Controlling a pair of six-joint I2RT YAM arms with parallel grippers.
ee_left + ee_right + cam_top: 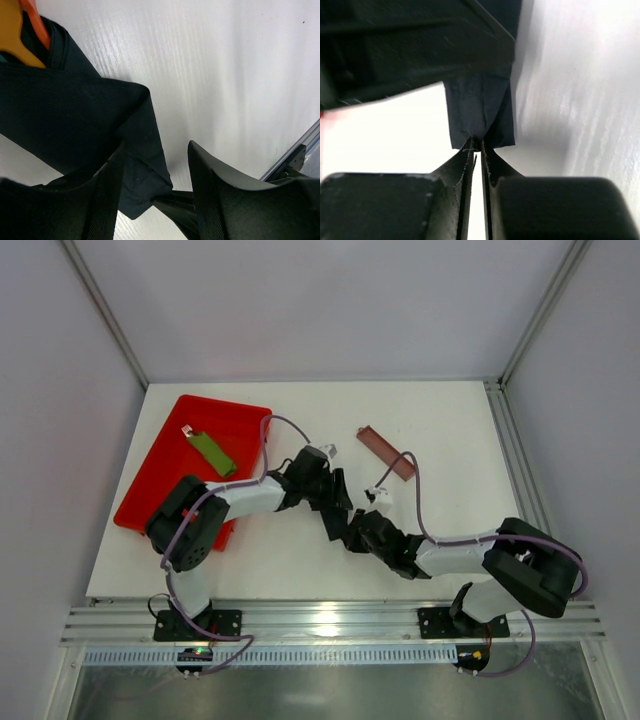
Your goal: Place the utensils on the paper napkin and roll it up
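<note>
Napkin [75, 115], black paper, fills the left of the left wrist view, folded over orange utensils [22, 35] at upper left. Its lower corner lies between the parted fingers of the left gripper [157, 147], clear of one finger. Right wrist view: the right gripper [477, 145] pinches the napkin's end edge between its corners at centre frame. Top view: both grippers meet over the middle of the table [300, 560], with the red tray [160, 480] at upper left.
</note>
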